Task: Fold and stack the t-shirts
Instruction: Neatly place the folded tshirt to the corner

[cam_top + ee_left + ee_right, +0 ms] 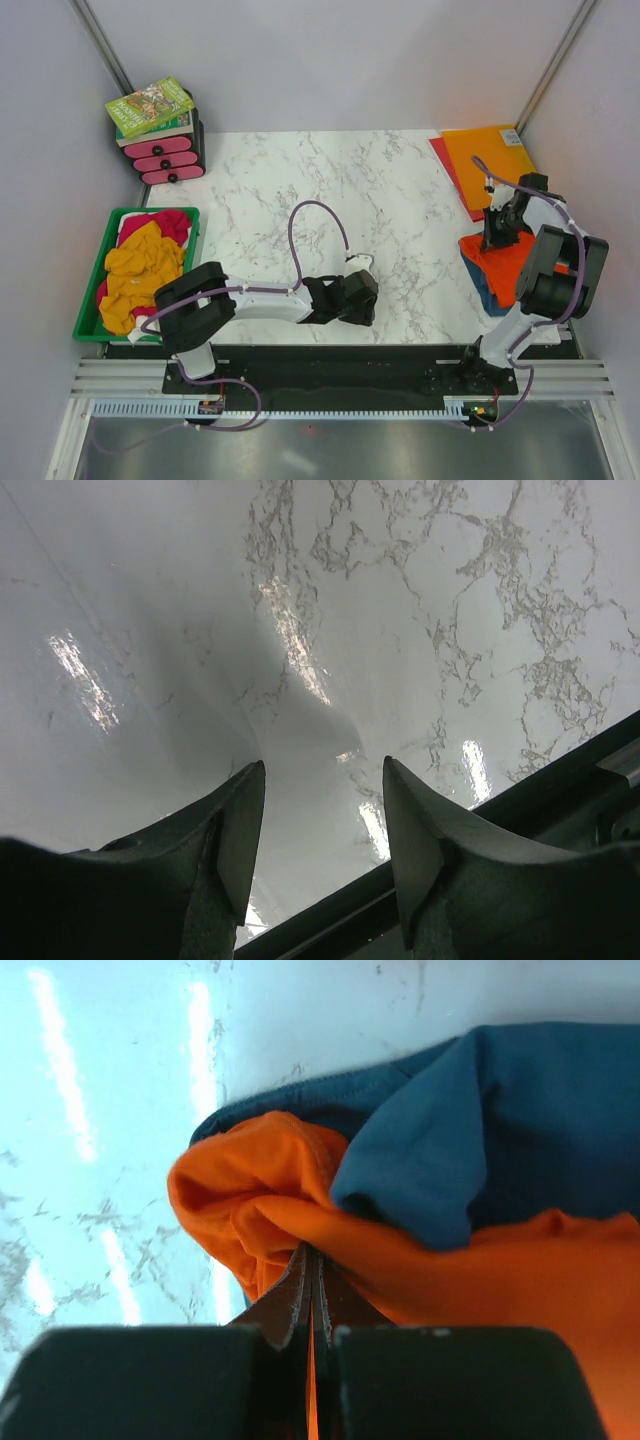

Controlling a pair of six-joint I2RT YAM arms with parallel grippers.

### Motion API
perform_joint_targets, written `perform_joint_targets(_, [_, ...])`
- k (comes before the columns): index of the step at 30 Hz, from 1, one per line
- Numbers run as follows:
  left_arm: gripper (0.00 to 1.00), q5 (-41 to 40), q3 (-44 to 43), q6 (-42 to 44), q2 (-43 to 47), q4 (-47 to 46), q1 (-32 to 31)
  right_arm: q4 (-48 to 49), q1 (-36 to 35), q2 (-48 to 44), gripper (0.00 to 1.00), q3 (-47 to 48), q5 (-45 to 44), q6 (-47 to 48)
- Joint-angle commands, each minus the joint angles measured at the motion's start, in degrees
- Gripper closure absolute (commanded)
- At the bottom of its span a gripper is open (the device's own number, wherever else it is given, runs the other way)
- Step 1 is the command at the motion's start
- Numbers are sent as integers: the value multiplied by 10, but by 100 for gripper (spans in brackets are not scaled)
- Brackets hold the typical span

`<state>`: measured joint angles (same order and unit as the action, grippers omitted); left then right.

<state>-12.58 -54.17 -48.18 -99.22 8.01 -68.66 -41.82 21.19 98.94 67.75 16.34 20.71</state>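
Top external view: at the right of the frame, we see the right gripper (497, 236) clenched on a bright orange cotton t-shirt (505, 262) lying over a teal-blue t-shirt (487, 298). The left gripper (360, 296) hangs released and empty. We judge the crumpled mustard and magenta tees (140, 275) in the green plastic bin (95, 285) remain unfolded. The arm hides the pile's folds.
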Motion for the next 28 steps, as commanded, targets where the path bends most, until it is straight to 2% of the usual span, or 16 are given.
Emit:
perform_joint_targets(1, [42,-21,-1,21,-21,34,-3,31,-8,37,100,-18,-26,-9])
perform_joint_targets(5, [42,-22,1,18,-18,39,-3,60,-4,-49,99,-25,4,-23])
perform_joint_targets(7, [42,-20,3,16,-16,40,-4,68,1,-96,93,-14,26,-50])
perform_joint_targets(10, [42,-24,13,12,-5,42,-5,72,1,-203,75,10,33,-73])
perform_joint_targets(11, [42,-24,17,8,0,43,-6,70,1,-220,64,24,27,-79])
perform_joint_targets(13, [42,-28,24,6,15,45,-8,54,0,-261,52,34,3,-82])
perform_joint_targets(14, [42,-29,30,4,21,47,-9,49,0,-274,43,34,-9,-81])
perform_joint_targets(18, [42,-32,49,-2,46,57,-17,36,0,-334,23,-10,-91,-58])
perform_joint_targets(22, [42,-33,64,-12,66,74,-27,28,0,-412,16,-70,-152,-38])
perform_joint_targets(25, [42,-41,75,-19,82,93,-34,38,0,-481,16,-108,-140,-24])
perform_joint_targets(28, [42,-51,81,-28,104,115,-36,38,1,-505,14,-115,-125,-49])
